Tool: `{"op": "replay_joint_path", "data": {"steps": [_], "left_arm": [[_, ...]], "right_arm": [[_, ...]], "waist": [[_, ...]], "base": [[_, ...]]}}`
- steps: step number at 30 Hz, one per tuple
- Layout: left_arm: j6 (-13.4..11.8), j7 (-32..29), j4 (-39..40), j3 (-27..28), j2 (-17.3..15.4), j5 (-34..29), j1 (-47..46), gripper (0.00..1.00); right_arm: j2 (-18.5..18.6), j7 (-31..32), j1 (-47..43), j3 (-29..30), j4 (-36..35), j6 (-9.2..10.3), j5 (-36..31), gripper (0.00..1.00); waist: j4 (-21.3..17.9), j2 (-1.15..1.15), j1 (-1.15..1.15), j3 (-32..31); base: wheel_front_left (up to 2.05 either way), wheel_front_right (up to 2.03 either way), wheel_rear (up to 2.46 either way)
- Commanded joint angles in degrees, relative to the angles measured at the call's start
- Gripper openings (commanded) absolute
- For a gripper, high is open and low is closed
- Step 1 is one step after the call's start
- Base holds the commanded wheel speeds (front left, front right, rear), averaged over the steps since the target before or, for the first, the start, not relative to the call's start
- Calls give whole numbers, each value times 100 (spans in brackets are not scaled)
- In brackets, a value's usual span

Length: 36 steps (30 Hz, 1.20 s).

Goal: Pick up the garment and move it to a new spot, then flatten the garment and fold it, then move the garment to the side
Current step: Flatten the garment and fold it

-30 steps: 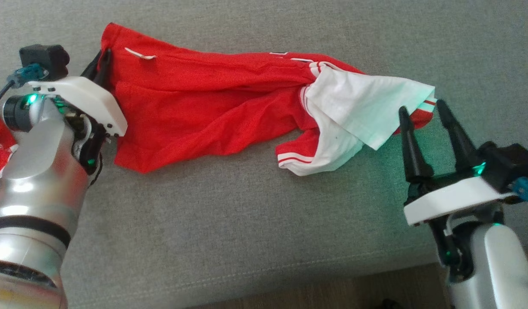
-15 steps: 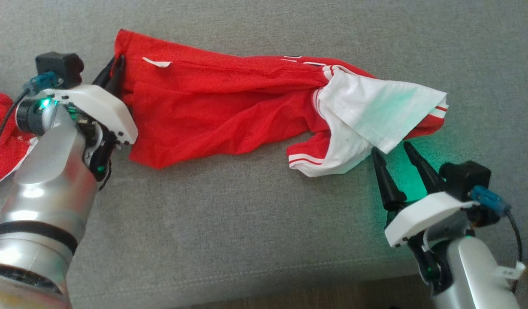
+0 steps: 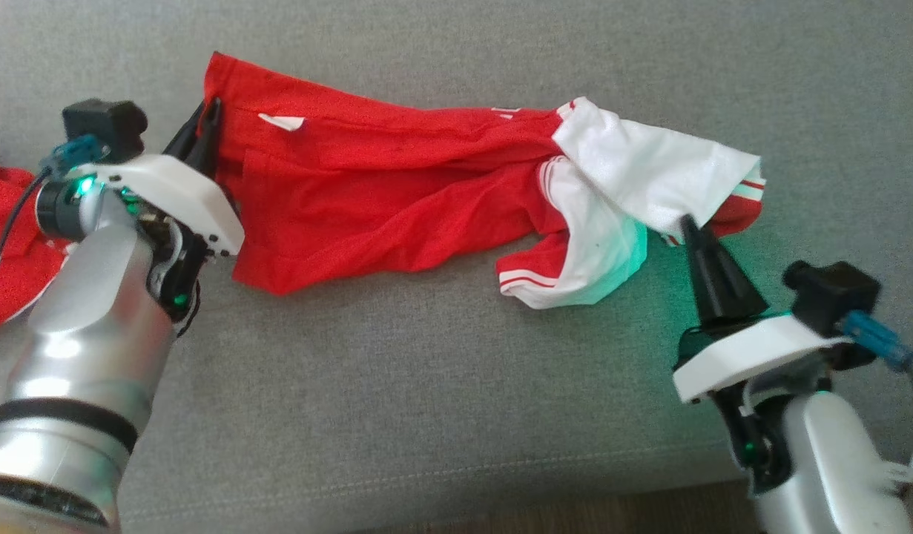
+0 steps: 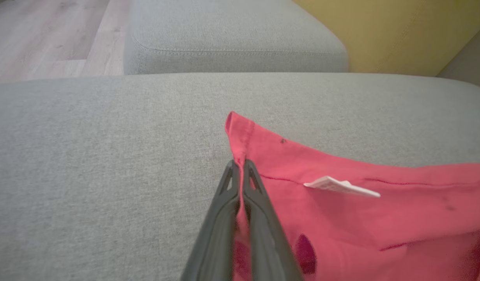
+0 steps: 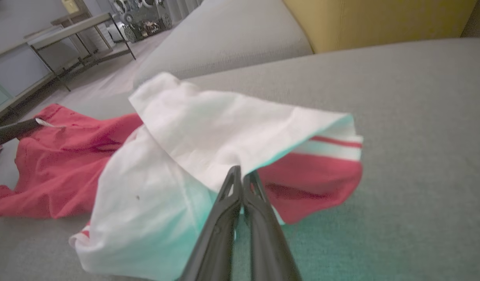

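Presently, head view. The garment (image 3: 397,193) lies strung out across the grey cushion (image 3: 426,386), red body toward my left, white sleeve toward my right. The left gripper (image 3: 208,126) is closed on the red end. The right gripper (image 3: 690,226) has its fingers together at the sleeve's lower edge. This view does not confirm how much cloth either one holds. Another red cloth (image 3: 11,245) sits at the left margin, apart from the work.

Left wrist view. The fingers are clamped on the garment's corner seam, with the hem standing up beyond the tips. A white label (image 4: 341,186) lies just beside them. Grip judged sound.

Right wrist view. The fingers are closed on the edge of the white fold, and a sliver of cloth shows between them. I judge this pinch thin. A red striped cuff lies under the fold, largely hidden from the head camera.

Assessment: flattening is in hand, and the cloth is bunched mid-span. I would raise both ends together, draw them apart evenly and slowly, and lower them taut. A hard pull risks slipping the right pinch.
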<state>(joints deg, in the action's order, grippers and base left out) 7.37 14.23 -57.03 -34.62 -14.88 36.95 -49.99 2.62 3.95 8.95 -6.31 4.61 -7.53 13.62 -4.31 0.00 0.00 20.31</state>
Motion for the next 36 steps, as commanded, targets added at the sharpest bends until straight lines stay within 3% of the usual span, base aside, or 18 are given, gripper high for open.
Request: {"op": "replay_joint_path", "data": {"steps": [1,10,18,29,36], "left_arm": [[-44,76,205,237,-278,-31,-65,0],[-187,76,1639,996,-529,-279,547,0],[-265,-347,2781,1143,-936,-178,782,0],[-903,-1625,5391,1447,-1685,165,1446,0],[-1169,-1912,6150,1564,-1831,330,1828,0]], "right_arm": [[26,-76,0,-75,-285,4,-8,0],[26,-13,246,615,-1246,4,-407,0],[26,304,745,1079,-2234,4,-745,0],[333,878,1393,1380,-3329,4,-785,0],[380,1051,1426,1457,-3388,4,-633,0]], "waist": [[-8,0,0,-85],[163,0,0,-647],[410,0,0,-1160],[596,0,0,-1622],[643,0,0,-1633]], "base": [[0,0,0],[0,0,0],[0,0,0],[0,0,0],[0,0,0]]}}
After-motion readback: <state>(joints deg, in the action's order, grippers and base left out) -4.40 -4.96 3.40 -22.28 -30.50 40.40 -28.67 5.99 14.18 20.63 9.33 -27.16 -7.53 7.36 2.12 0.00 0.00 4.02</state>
